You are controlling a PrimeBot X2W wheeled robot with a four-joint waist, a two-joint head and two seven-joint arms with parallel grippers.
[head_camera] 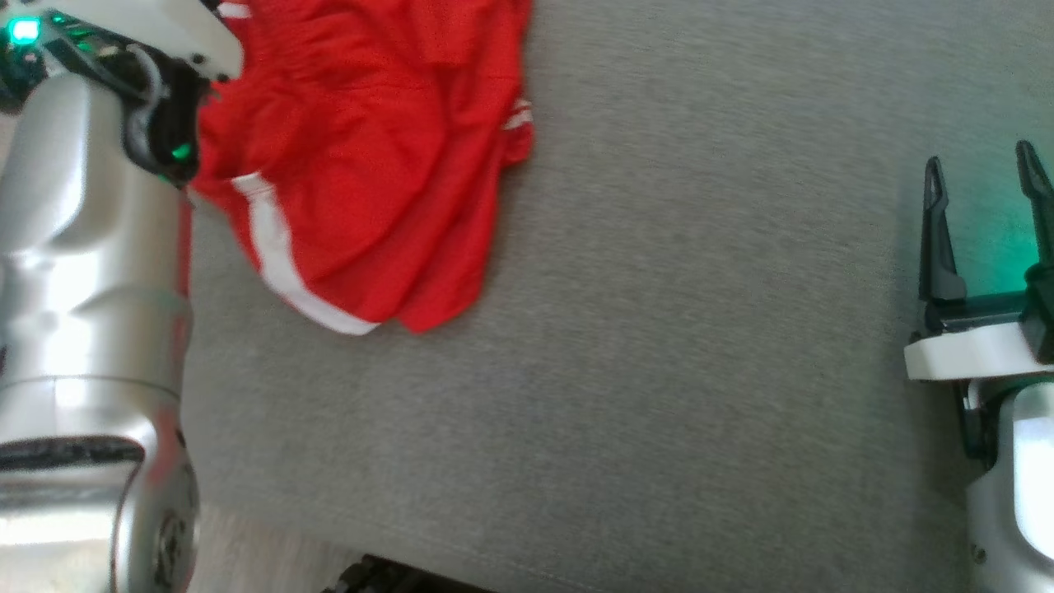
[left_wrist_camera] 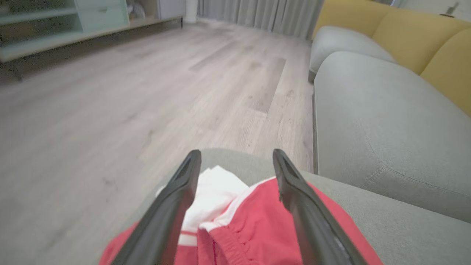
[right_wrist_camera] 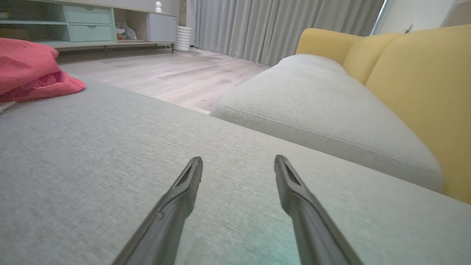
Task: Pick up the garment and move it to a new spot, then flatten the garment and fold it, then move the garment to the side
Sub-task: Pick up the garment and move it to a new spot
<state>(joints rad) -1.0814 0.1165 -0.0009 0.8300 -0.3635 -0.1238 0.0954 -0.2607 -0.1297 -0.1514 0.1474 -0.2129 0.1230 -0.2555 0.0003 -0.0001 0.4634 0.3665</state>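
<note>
While the left hand (left_wrist_camera: 237,154) hangs over the red garment (head_camera: 370,165), its fingers stand spread. The red garment lies crumpled at the far left corner of the grey cushion (head_camera: 659,371). The right hand (head_camera: 980,169), likewise spread and empty, sits near the right edge, well apart

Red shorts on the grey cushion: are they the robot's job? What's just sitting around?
For the job:
- crumpled red fabric shorts with white trim
- left gripper, open by them
- right gripper, open
- flat grey fabric cushion under them

Just lying about:
- yellow sofa backrest
- pale green drawer cabinet
- grey pleated curtains
- white ribbed vase
</note>
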